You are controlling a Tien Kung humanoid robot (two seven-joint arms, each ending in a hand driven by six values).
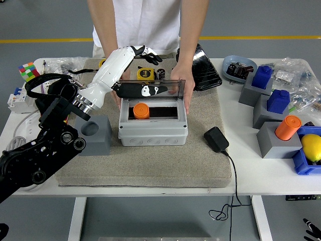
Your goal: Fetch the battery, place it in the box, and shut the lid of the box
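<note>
The orange battery [141,110] stands in the left end of the grey box [153,133] on the mat. The box's clear lid [170,86] is upright along the back edge. My left hand [161,74] hovers above the box's back left, open and empty, fingers spread toward the person. A person at the far side holds the box. One of the person's hands [183,78] grips its right edge by the lid; the other [116,98] is mostly hidden behind my forearm. My right hand [312,231] barely shows at the lower right corner, below the table.
A grey block holder [95,134] sits just left of the box. A black adapter [216,139] with its cable lies to the right. A yellow tape measure [145,74] is behind the lid. Grey stands with blue and orange pieces [287,128] fill the right side.
</note>
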